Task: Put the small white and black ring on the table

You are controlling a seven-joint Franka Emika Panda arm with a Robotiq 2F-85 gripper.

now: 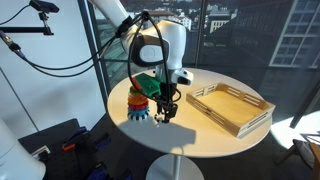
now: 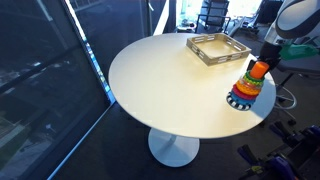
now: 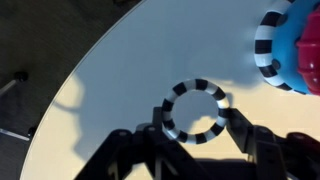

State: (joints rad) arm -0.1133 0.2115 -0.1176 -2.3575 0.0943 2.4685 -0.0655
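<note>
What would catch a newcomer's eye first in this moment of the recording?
In the wrist view, the small white and black ring sits between the fingers of the hand, with the cream round table beneath; whether it is clamped is unclear. In an exterior view, the multicoloured ring stack stands right beside the hand, and a light wooden tray lies further along the tabletop.
</note>
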